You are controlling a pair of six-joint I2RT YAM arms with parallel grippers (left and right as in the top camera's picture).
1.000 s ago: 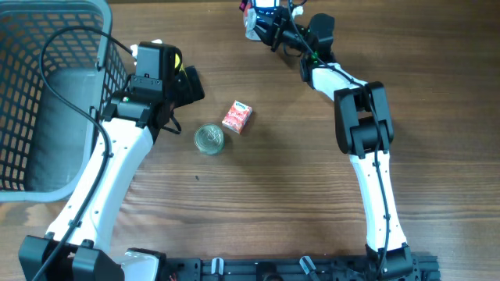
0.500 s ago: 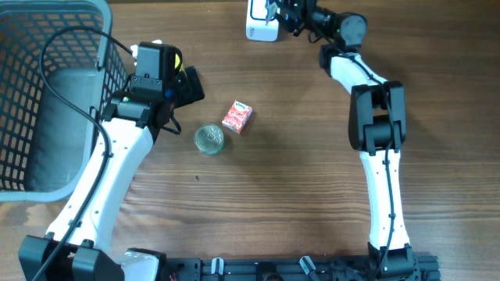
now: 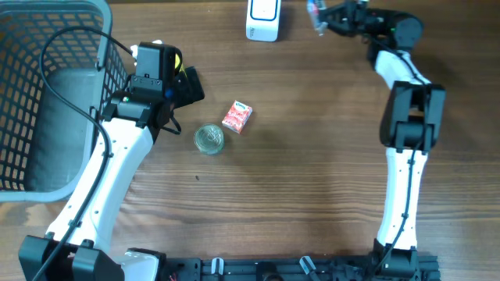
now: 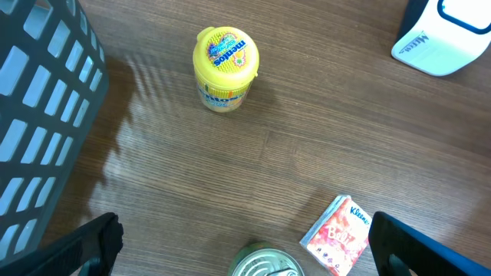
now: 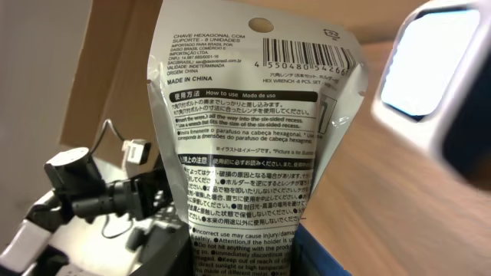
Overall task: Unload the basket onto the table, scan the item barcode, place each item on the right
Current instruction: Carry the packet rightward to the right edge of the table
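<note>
Brown wood-grain table [image 3: 297,179]. Bears a grey plastic mesh basket [image 3: 16,94] at the left edge, a white-and-blue scanner box [image 3: 263,19] at the far edge, a yellow lidded jar [image 4: 225,67], and, mid-table, a round silver tin [image 3: 208,139] just beside a small red-and-white carton [image 3: 237,117].

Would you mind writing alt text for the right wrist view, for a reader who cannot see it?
The back of a silver hex wrench packet fills the frame, upright, with its barcode at the top right above dense printed instructions. A blurred white barcode scanner sits at the right edge on the wooden table.
</note>
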